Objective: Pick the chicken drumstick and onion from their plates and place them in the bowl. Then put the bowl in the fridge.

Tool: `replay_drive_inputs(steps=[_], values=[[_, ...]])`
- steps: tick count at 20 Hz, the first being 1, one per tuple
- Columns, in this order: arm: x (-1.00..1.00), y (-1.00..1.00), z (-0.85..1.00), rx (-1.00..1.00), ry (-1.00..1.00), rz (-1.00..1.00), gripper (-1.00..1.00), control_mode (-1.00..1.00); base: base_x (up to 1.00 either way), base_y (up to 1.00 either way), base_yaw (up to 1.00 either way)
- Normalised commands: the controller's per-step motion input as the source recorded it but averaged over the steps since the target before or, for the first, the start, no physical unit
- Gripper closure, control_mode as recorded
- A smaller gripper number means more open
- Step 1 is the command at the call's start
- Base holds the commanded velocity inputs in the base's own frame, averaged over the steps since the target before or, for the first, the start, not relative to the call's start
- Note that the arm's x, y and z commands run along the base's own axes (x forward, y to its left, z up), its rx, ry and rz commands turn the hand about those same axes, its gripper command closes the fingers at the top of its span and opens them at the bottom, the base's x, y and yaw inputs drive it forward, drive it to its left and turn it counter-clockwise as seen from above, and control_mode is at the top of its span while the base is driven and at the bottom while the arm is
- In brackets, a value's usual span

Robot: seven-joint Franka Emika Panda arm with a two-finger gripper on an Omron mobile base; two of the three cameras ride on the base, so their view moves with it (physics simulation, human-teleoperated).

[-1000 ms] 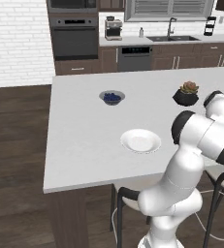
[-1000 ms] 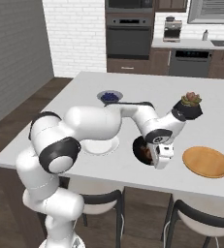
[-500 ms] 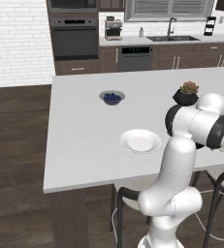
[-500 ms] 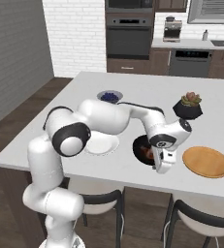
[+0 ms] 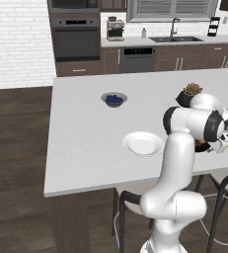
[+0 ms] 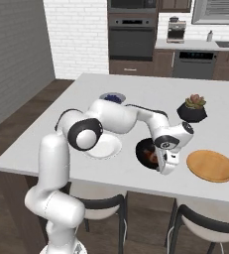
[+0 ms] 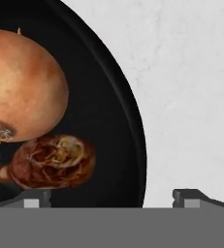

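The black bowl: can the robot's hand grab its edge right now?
Probably yes. The hand is open, low over the black bowl, one fingertip on each side of the rim. The onion and chicken drumstick lie further inside, so nothing blocks the rim.

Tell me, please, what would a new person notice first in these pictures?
First the white arm bent low over the island, its open pincer astride the rim of the black bowl. Inside the bowl lie the round onion and the chicken drumstick, touching. The wooden plate beside it is bare.
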Motion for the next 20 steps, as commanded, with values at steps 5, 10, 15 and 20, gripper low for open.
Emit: replay_drive_inputs(steps=[5, 10, 15, 20], values=[[-0.02, 0.02, -0.38, 0.02, 0.0, 0.0, -1.0, -1.0, 0.0, 0.0, 0.0], [0.18, 0.59, -0.46, 0.0, 0.0, -0.03, 1.0, -1.0, 0.0, 0.0, 0.0], [0.19, 0.83, -0.7, 0.0, 0.03, -0.05, 1.0, -1.0, 0.0, 0.0, 0.0], [0.07, 0.9, -0.97, 0.0, 0.07, -0.05, 1.0, -1.0, 0.0, 0.0, 0.0]])
